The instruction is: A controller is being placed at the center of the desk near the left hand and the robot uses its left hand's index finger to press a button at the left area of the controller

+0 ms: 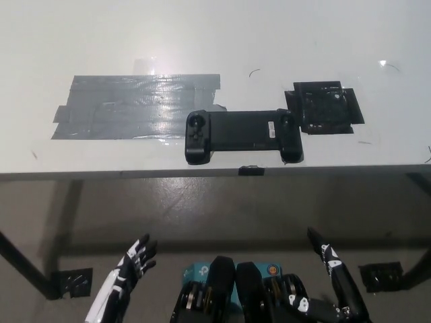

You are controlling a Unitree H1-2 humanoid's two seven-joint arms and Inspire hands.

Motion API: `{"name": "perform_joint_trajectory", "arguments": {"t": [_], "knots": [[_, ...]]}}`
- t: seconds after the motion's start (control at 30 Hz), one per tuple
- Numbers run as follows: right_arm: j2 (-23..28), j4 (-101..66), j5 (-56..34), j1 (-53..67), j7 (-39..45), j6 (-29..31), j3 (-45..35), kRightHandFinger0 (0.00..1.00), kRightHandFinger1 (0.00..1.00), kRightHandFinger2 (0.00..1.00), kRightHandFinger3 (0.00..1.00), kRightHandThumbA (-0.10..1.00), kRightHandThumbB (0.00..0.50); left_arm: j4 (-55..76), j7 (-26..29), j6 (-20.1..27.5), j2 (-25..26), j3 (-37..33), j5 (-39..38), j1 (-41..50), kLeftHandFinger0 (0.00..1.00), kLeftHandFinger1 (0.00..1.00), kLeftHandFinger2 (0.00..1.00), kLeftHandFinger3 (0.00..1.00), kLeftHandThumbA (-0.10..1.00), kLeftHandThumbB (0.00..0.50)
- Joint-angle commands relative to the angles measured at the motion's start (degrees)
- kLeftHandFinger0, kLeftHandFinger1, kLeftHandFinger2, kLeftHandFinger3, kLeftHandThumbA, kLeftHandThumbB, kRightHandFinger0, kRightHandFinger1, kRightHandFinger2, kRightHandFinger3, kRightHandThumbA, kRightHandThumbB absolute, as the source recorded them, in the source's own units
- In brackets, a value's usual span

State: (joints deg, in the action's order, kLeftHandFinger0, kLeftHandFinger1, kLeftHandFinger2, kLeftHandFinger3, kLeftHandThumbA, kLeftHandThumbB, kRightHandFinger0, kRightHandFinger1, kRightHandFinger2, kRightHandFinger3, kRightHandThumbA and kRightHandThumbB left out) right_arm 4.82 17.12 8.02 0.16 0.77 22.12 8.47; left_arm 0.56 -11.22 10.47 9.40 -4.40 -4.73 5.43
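Head view: the controller (243,136) is laid flat at the frame's centre, near the table (202,40) edge, its left-side buttons within reach. The left hand (133,266) is held low at lower left, fingers spread, empty; the right hand (335,269) is likewise empty, lower right.

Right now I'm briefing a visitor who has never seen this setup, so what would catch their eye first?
The black controller lying flat near the front edge of the white desk stands out most. Next come the grey tape patch to its left and the smaller black tape patch to its right. Below the desk edge, the white left robot hand and the black right robot hand hang, holding nothing.
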Motion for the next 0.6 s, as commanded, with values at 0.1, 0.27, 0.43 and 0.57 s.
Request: {"name": "perform_joint_trajectory", "arguments": {"t": [0.1,0.27,0.43,0.57], "knots": [[0.6,-1.8,0.5,-0.6,-0.1,3.9,-0.5,1.0,1.0,1.0,1.0,1.0,0.282,10.3,-4.8,-3.3,5.3,2.2,-8.4,-3.1,0.17,0.22,0.38,1.0,1.0,0.355],[1.0,-1.4,1.3,-1.3,0.0,3.7,-0.3,1.0,1.0,1.0,1.0,1.0,0.265,14.2,-3.8,-8.4,8.9,4.7,-8.7,-9.6,0.03,0.0,0.0,1.0,1.0,0.376],[0.9,-1.7,1.2,-0.9,0.2,3.3,-0.3,1.0,1.0,1.0,1.0,1.0,0.271,15.3,-6.8,-20.4,12.9,5.9,-17.4,-18.0,0.0,0.0,0.0,1.0,1.0,0.377],[1.1,-1.3,1.4,-1.0,0.0,3.5,-0.4,1.0,1.0,1.0,1.0,1.0,0.278,12.0,-10.5,-27.6,14.9,4.7,-22.1,-25.2,0.0,0.0,0.07,1.0,1.0,0.351]]}}
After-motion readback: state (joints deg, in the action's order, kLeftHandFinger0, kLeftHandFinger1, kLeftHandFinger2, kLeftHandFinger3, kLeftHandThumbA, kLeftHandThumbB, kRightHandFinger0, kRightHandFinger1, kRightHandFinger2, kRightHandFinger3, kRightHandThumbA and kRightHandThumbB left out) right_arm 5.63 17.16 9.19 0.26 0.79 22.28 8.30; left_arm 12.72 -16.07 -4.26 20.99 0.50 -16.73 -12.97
